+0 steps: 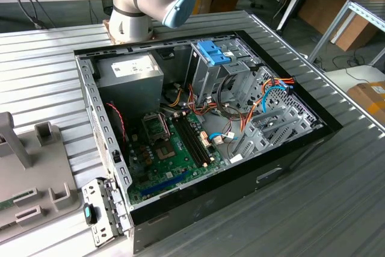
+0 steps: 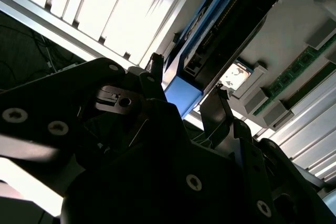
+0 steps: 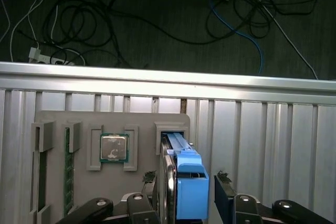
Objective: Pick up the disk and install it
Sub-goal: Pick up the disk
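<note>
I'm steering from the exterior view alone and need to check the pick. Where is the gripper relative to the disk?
Observer: In the first wrist view the gripper straddles the disk, one finger on either side.
Operator: Closed on it?
Observer: No, open. In the second wrist view light shows between one finger and the blue carrier.
Operator: How does the disk sit?
Observer: On edge in a slot of the grey holder tray, beside a pocket that holds a processor chip.
</note>
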`<state>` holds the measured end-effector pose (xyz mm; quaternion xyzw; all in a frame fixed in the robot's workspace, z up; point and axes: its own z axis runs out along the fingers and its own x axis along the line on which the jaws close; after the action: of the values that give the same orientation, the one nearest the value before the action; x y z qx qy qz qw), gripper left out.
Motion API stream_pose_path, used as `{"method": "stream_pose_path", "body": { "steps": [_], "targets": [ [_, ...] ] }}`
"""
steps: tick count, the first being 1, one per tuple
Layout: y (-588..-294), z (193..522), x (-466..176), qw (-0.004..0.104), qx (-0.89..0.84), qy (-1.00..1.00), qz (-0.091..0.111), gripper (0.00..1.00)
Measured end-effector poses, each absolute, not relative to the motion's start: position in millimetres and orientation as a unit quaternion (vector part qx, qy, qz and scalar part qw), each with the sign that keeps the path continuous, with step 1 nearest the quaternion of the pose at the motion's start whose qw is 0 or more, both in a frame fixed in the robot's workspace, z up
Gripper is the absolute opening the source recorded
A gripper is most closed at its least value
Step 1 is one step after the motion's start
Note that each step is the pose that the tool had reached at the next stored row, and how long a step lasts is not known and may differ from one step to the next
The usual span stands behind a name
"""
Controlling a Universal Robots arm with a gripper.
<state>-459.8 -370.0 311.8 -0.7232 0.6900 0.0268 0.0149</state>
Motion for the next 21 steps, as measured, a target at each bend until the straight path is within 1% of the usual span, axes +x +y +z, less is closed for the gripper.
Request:
{"method": "stream_pose_path", "body": {
  "steps": [6,8,9,10,21],
  "targets": [
    [-369.9,311.8,-459.8,0.015,-0.723,0.69,0.027,0.56],
    [-369.9,311.8,-459.8,0.015,-0.723,0.69,0.027,0.54],
    [-369.8,311.8,-459.8,0.015,-0.723,0.69,0.027,0.47],
    [-369.7,311.8,-459.8,0.015,-0.723,0.69,0.027,0.36],
    [-369.7,311.8,-459.8,0.015,-0.712,0.702,0.027,0.36]
  ]
}}
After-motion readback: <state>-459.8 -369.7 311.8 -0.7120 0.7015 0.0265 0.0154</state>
